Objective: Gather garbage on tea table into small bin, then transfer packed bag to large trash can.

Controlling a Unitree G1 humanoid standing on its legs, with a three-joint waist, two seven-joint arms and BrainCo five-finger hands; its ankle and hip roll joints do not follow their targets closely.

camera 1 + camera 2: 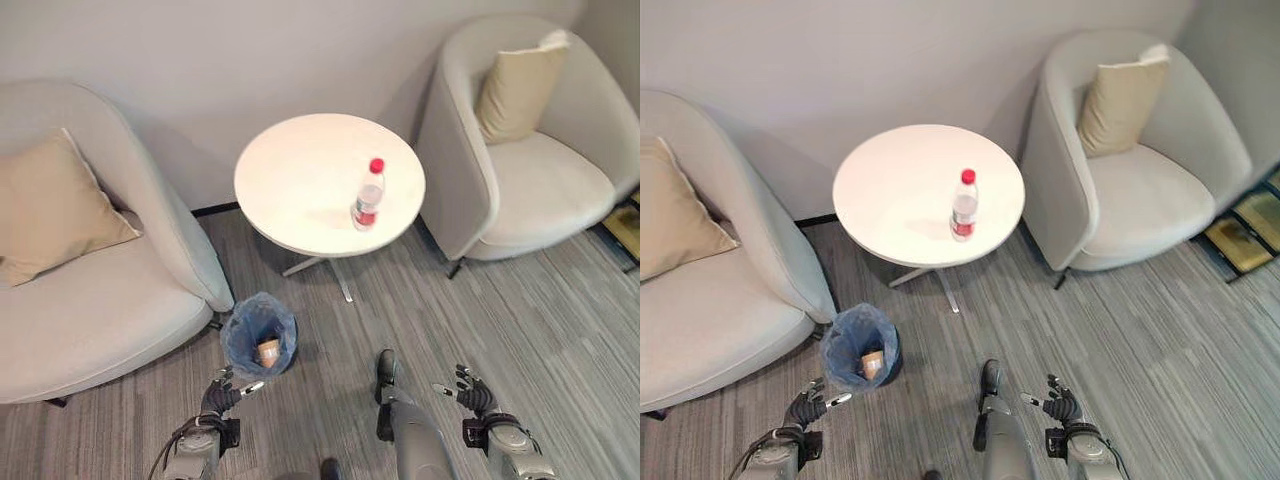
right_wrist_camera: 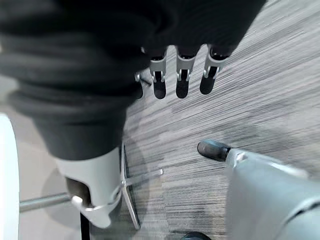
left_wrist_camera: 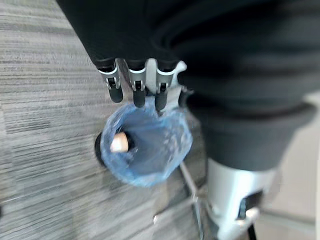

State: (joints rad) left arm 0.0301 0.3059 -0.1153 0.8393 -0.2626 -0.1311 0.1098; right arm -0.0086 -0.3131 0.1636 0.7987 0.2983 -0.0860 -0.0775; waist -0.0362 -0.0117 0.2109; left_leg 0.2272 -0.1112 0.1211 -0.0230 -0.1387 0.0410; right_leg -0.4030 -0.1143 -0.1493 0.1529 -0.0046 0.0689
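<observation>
Two armchairs (image 1: 90, 290) (image 1: 540, 170) flank our round table (image 1: 300, 180). On the floor by the table's foot stands the bin (image 1: 259, 333), blue-lined, a cup (image 1: 268, 350) inside. The bottle (image 1: 368, 196) stands upright near the table's edge, red cap up, long axis vertical. Our left hand (image 1: 222, 392) and right hand (image 1: 470, 390) hang low, fingers loosely spread, empty.

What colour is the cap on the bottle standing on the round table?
Red. The cap tops the clear bottle on the white table, clearest in the left eye view.

Round white table (image 1: 300, 180) — one upright, seemingly plastic bottle (image 1: 368, 196)
</observation>
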